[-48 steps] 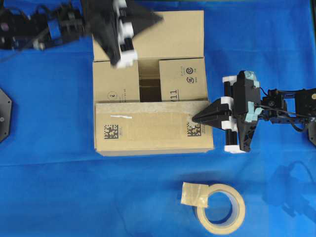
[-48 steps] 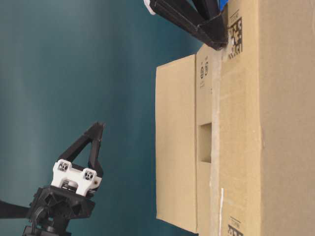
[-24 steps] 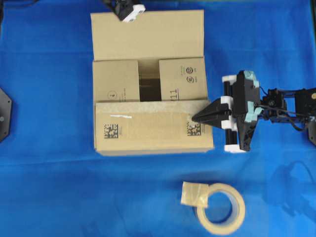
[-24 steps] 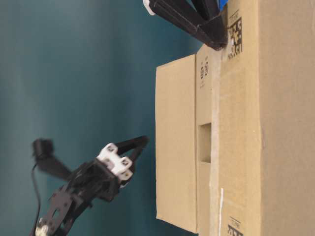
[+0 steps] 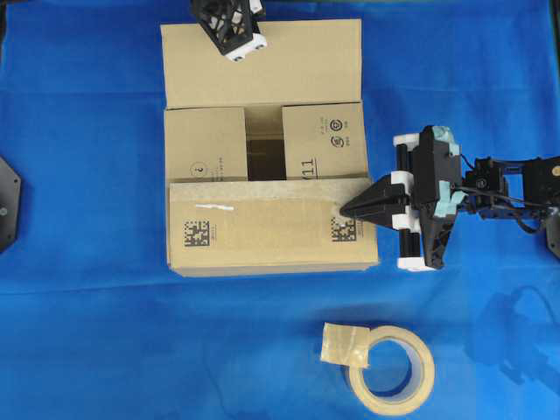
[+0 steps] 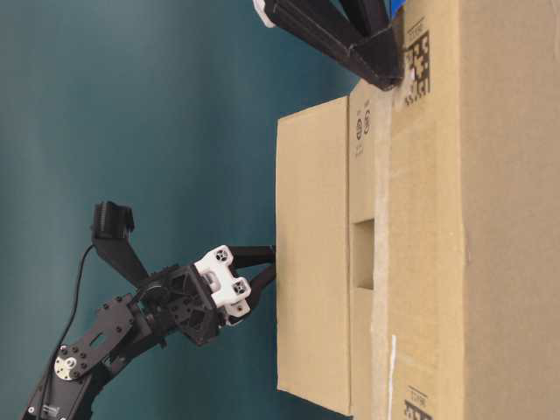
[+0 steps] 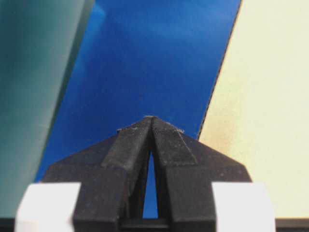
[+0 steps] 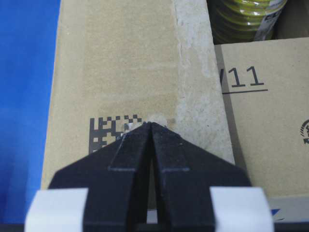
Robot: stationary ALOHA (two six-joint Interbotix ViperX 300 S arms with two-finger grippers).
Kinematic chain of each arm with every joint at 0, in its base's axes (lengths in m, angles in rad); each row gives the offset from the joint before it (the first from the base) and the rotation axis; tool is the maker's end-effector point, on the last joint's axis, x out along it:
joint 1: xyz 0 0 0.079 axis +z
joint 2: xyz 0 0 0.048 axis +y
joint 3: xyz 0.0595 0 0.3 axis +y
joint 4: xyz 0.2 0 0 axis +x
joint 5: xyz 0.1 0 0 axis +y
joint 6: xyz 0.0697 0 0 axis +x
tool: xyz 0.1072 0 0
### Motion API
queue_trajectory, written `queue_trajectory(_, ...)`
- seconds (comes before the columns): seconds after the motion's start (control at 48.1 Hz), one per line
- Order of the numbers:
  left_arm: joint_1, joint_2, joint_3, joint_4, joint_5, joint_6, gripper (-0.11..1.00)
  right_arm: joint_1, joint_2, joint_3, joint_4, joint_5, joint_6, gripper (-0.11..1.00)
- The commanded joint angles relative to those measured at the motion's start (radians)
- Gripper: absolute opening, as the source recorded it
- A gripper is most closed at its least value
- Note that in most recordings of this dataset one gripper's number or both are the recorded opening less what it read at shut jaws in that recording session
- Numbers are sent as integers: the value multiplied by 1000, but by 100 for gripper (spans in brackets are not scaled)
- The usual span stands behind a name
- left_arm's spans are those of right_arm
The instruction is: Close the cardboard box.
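I see the box [image 5: 271,157] mid-desk [image 5: 87,332], far flap lying open; my left pincer [image 6: 262,267], tips together and empty, meets its outer edge; right pincer [image 5: 346,210], closed on nothing, presses the near flap's corner

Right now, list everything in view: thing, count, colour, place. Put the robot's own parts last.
cardboard box: one, brown, centre of the blue cloth; near long flap folded down over the top, two short flaps folded in, far long flap standing open.
tape roll: one, beige, on the cloth in front of the box, toward the right, loose end sticking up.
yellow-green roll: one, inside the box, seen through the gap between the short flaps; what it is cannot be told.
blue cloth: one, covering the table.
left gripper: one, black with white fittings, shut, tips at the outer face of the far flap.
right gripper: one, black with white fittings, shut, tips on the near flap's right end beside a printed code.
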Motion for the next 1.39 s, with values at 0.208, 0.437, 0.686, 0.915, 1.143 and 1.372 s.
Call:
queue_trajectory(0.208,-17,-17,-32,-2,31,-8,0,0,-6,-8,-3,-9,-2,0)
queue_trajectory(0.437,-31,-31,-75,-2,124,-12,0,-2,-6,-8,-3,-14,-3,0)
queue_trajectory(0.686,-66,-46,-100,-2,175,-32,0,-2,-5,-6,-3,-15,-5,0)
queue_trajectory(0.915,-130,-81,-91,0,193,-71,0,-5,-6,-6,-3,-15,-6,0)
queue_trajectory(1.143,-225,-95,-66,-2,195,-92,0,-8,-6,-6,-3,-18,-8,0)
queue_trajectory(1.372,-319,-115,-9,0,141,-146,0,-8,-5,-6,-3,-18,-8,0)
